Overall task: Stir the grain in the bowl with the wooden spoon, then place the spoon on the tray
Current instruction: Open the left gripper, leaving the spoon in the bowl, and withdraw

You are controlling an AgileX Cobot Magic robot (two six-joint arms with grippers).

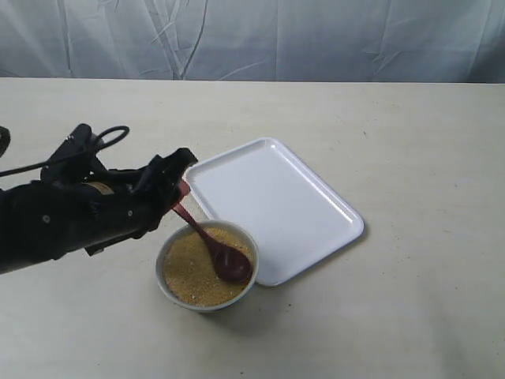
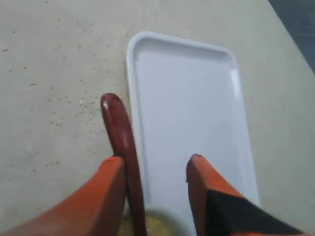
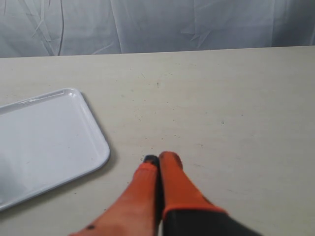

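The small white bowl [image 1: 168,287] holds golden-yellow grain [image 1: 192,275] and stands at the near corner of the white tray [image 1: 276,197]. The dark reddish-brown wooden spoon [image 1: 215,249] rests with its oval end in the grain and its handle slanting up to my left gripper [image 1: 181,177]. In the left wrist view the left gripper [image 2: 156,160] is open. The spoon handle [image 2: 118,123] lies against one orange finger [image 2: 106,189], well apart from the other. The tray [image 2: 187,98] lies beyond, and a sliver of grain [image 2: 156,226] shows below. My right gripper [image 3: 160,158] is shut and empty over bare table.
The tray's corner [image 3: 44,132] shows in the right wrist view, off to one side of the shut fingers. A few spilled grains [image 2: 83,103] dot the table beside the tray. Wrinkled grey cloth [image 1: 252,39] hangs behind the table's far edge.
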